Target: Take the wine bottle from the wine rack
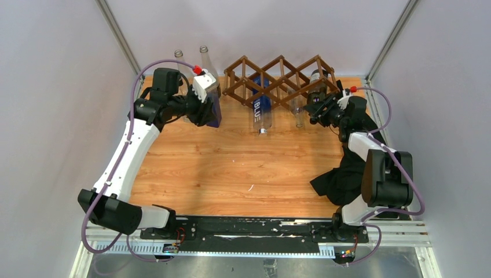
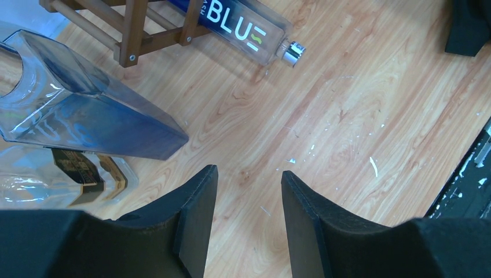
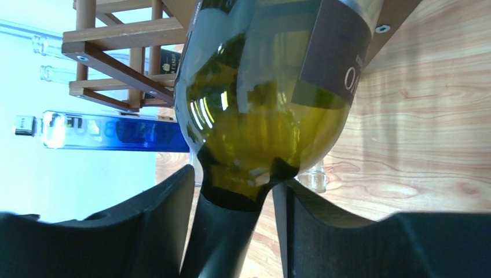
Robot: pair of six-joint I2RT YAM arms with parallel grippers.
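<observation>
The right end effector (image 3: pixel 233 180) had closed in narrow on the neck of the wine bottle (image 3: pixel 260 116), one black finger (image 3: pixel 168 220) on each side and the tips up against the shoulder of the green glass. Just beyond the fingers, the wine bottle lay with its body inside the end cell of the wine rack (image 3: pixel 110 52), neck pointing back into the grip. Farther out past the rack's wooden bars, a clear bottle with a blue label (image 3: pixel 110 132) lay on the worktop (image 1: pixel 231 168).

From above, the right end effector (image 1: pixel 317 107) sat right at the near face of the wine rack (image 1: pixel 278 78), with the wine bottle (image 1: pixel 317 81) in the cell nearest to it.

The left end effector (image 2: pixel 246 174) stood partly parted with nothing between its fingers, only bare wood below. Close beside one finger stood a square glass bottle (image 2: pixel 87 116) tinted blue. Farther ahead, the blue-labelled bottle (image 2: pixel 243 29) rested against the rack's foot (image 2: pixel 133 29).
</observation>
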